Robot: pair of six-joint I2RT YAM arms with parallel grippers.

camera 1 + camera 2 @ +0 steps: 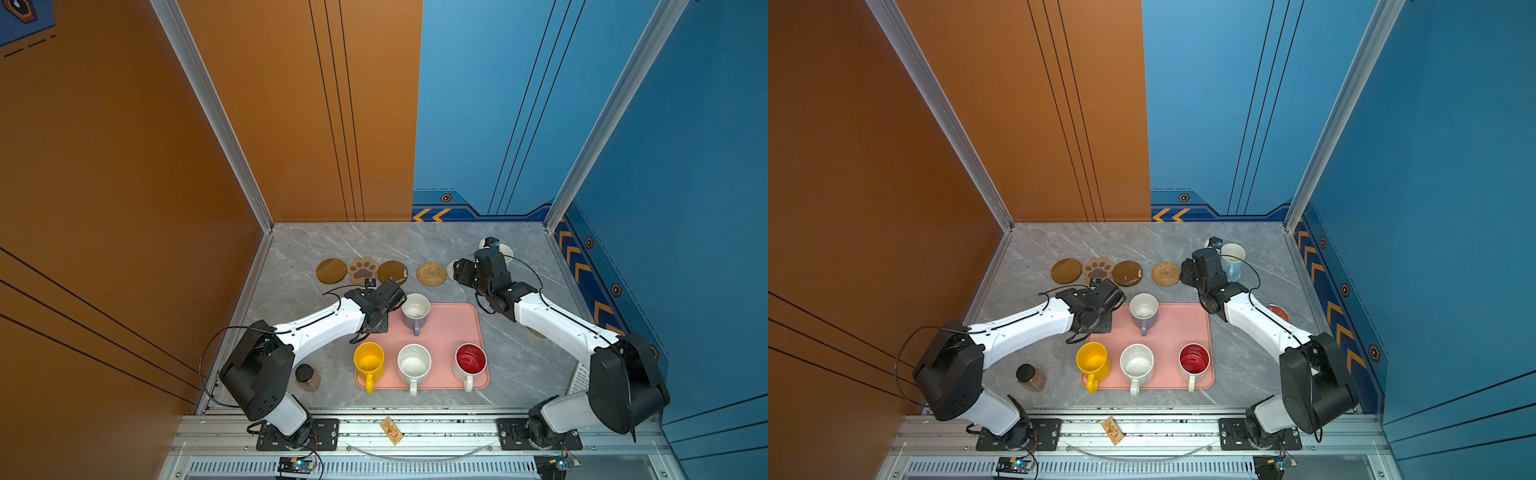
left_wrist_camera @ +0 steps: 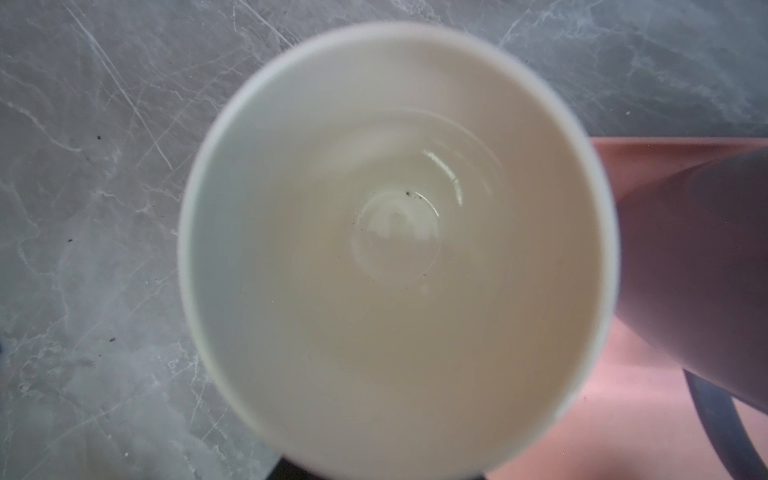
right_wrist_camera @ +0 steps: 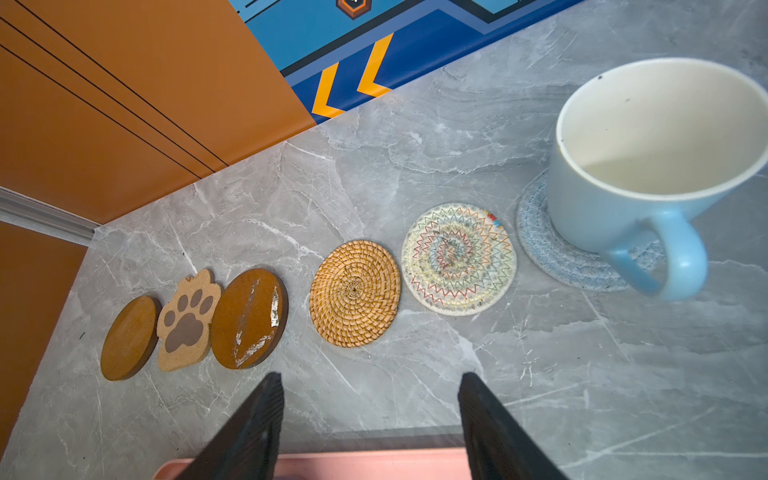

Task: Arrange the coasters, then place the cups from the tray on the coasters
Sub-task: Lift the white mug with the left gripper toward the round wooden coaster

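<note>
Left end effector (image 1: 376,316): sat over the far left corner of the tray (image 1: 453,328), directly above the white mug (image 2: 395,249). Its fingers were hidden, part open and closing; a grip could not be told.
White mug: showed only in the left wrist view, mouth up, at the tray's edge just beside the lavender mug (image 1: 415,311). Resting or lifted, could not tell.
Right end effector (image 3: 371,380): fingers were spread with nothing between them, above bare worktop (image 1: 299,249) between the tray and the coaster row.
Coaster row, far side, left to right: brown disc (image 1: 331,271), paw coaster (image 1: 363,269), scuffed brown disc (image 1: 392,272), rattan coaster (image 1: 431,273), cream woven coaster (image 3: 459,257), blue-grey woven coaster (image 3: 536,232).
Light blue mug (image 3: 648,166): stood upright on the blue-grey woven coaster.
Tray, near row: yellow mug (image 1: 368,361), speckled mug (image 1: 414,363), red-lined mug (image 1: 471,359), handles toward the near edge.
Writing: the tag (image 3: 492,219) on the cream woven coaster's rim and the orange card (image 1: 391,430) on the front rail carried print too small to read.
Other: dark-lidded jar (image 1: 307,376) stood left of the tray.
</note>
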